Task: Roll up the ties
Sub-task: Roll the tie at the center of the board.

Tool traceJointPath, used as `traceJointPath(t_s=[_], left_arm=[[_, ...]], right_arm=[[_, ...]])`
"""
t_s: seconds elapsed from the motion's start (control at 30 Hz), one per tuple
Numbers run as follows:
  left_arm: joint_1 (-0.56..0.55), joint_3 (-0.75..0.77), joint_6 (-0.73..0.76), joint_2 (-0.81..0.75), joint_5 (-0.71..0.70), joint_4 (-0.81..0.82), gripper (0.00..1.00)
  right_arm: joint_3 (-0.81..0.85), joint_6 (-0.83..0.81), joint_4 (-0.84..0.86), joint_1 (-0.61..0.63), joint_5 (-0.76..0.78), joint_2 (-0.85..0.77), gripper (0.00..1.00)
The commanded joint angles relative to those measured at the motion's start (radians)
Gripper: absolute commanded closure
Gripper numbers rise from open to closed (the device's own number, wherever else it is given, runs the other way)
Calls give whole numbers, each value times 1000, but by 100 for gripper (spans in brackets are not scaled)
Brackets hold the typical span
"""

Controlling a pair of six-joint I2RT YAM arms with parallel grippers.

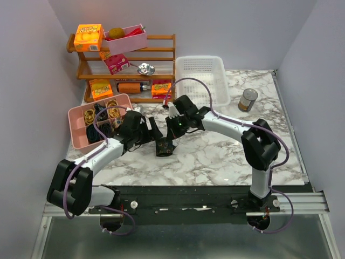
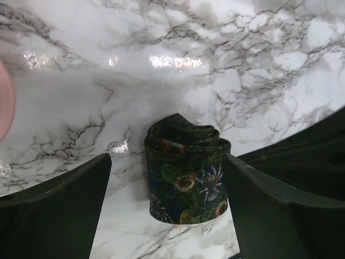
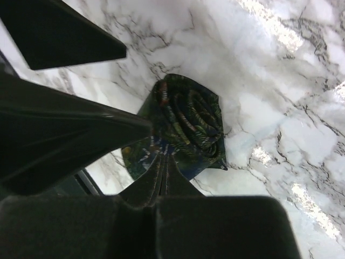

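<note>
One tie (image 1: 164, 147) is wound into a tight roll and stands on end on the marble table; its dark fabric carries a green and gold leafy pattern. In the left wrist view the roll (image 2: 186, 178) stands between my left gripper's (image 2: 167, 172) fingers, which are wide open and clear of it on both sides. My right gripper (image 3: 167, 156) is shut, its fingertips pinched together at the near rim of the roll (image 3: 188, 121). In the top view the left gripper (image 1: 154, 133) and the right gripper (image 1: 171, 129) meet just above the roll.
A pink compartment tray (image 1: 75, 116) with dark rolls and small loops sits at the left, its edge showing in the left wrist view (image 2: 4, 102). A white basket (image 1: 202, 75) and a tin can (image 1: 248, 100) stand behind. A wooden shelf (image 1: 126, 65) fills the back left.
</note>
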Motion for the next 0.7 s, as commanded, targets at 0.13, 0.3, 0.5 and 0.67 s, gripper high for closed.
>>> traceJointPath(t_s=[0.13,0.3,0.5,0.67], left_arm=[[47,55,-3,119,103,183,18],[49,89,5,227,167,275,48],[50,130,17,327,232,337,75],[52,178,45,393,272,305,82]], right_arm=[[-16,-8,-5,4,39,41,99],[-26,-15,-8,4,74,9,99],[-59,-40,0,8,71,-94,99],[-95,-75,1,41,91,-152,99]])
